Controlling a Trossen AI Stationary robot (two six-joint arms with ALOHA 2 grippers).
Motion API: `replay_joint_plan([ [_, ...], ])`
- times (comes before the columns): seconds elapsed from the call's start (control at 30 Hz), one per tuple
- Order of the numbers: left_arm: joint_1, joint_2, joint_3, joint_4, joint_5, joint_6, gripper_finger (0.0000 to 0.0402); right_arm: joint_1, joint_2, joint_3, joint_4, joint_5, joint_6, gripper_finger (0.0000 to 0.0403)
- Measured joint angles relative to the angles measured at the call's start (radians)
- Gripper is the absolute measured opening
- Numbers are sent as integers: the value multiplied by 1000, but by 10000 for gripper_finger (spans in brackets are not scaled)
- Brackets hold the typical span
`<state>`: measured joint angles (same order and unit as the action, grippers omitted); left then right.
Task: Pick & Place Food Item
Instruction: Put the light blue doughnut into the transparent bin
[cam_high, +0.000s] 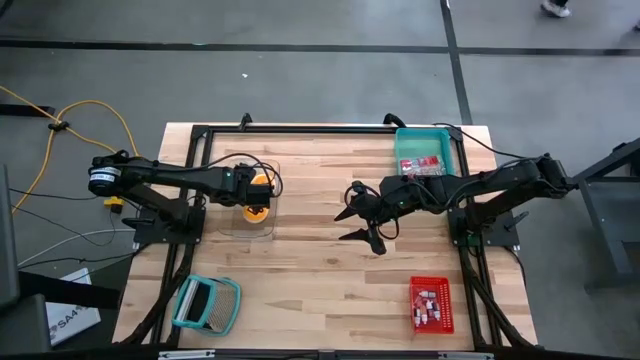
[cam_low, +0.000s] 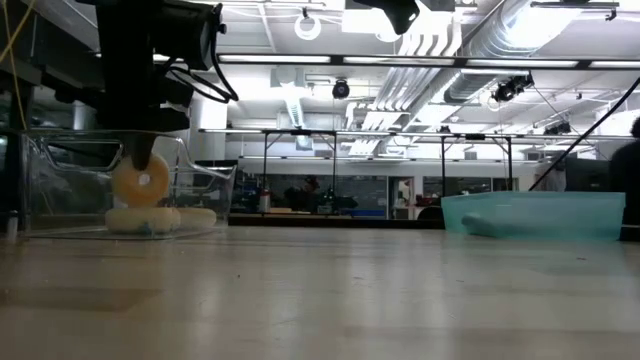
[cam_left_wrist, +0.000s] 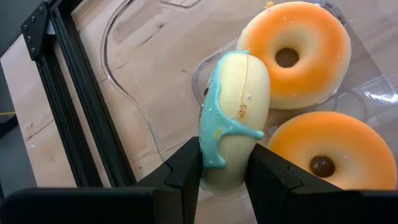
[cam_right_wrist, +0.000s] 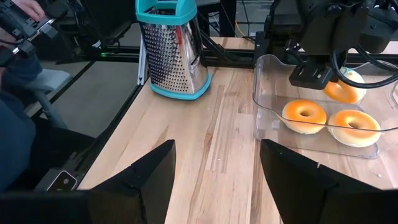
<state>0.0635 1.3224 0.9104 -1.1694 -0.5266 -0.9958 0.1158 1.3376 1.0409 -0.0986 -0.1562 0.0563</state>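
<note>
Donut held: a donut with teal icing (cam_left_wrist: 235, 118) stood on edge, pinched between the fingers of the left tool (cam_left_wrist: 224, 171), over the clear tray (cam_right_wrist: 267, 106) on the left half of the tabletop (cam_high: 320, 270).
Left tool state: closed narrow on the teal-iced donut, gripping its upper rim only; most of the ring stuck out past the fingertips.
Tray contents: two orange-glazed donuts (cam_left_wrist: 297, 53) lay flat in the tray, side by side, just beside the held one. In the low view the held donut (cam_low: 140, 180) hung above them, close, whether touching I could not tell.
Right tool: jaws stood wide and held nothing (cam_high: 362, 215); it waited near the middle of the tabletop, pointed toward the tray.
Other things: a teal bin (cam_high: 428, 150) at the far right, a red basket (cam_high: 431, 303) at the near right, a grater (cam_right_wrist: 174, 50) at the near left.
Step, as judged: a lift or a set-down at the tray; the pictures did not say which.
Risk one: the grip sat high on a soft, glazed rim, so the donut could pivot or slip out, likely onto the orange pair.
Risk two: a harder squeeze could crush the ring or smear its icing.
Risk three: a sideways move made too low could drag the donut against the tray wall and knock it free.
</note>
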Motion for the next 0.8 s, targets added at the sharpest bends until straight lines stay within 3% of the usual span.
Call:
replay_joint_plan([
  [0.8,0,0,0,8,22,-27,105,0,0,0,0,0,0,223],
])
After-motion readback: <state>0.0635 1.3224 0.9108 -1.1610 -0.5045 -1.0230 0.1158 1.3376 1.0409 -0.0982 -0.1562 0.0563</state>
